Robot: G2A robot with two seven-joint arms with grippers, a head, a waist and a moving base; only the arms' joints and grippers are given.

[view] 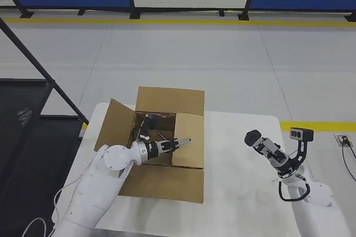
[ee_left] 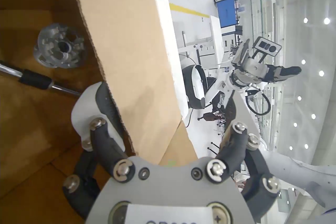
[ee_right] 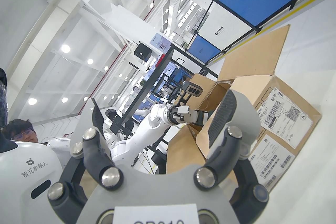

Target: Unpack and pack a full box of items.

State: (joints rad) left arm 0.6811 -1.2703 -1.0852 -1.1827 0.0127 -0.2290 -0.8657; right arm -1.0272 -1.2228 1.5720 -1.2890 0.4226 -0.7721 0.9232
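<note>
My left end effector (view: 179, 142) is over the open cardboard box (view: 166, 101), at the flap (ee_left: 126, 38) on the side nearest my right arm. Its 2 fingers (ee_left: 92, 104) are spread and straddle the flap's edge. 1 finger is inside the box with its dark pad right by the cardboard's inner face, and I cannot tell whether they touch. The other finger is outside, apart from the flap. Nothing is pinched between them.

The box stands on the left part of the white tabletop (view: 243, 195) with its 4 flaps open. On its floor, in the left wrist view, lies a grey round part (ee_left: 59, 47), ribbed and with a hole through its centre. Just beside it lies a thin metal rod (ee_left: 34, 79) with a black sleeve around it. Both lie below the level of my inner finger and neither touches it.

My right end effector (view: 255, 140) hangs above bare tabletop, well apart from the box on its right side. It faces the box wall that carries white labels (ee_right: 283, 114). Its 2 fingers are spread wide, with nothing between them.
</note>
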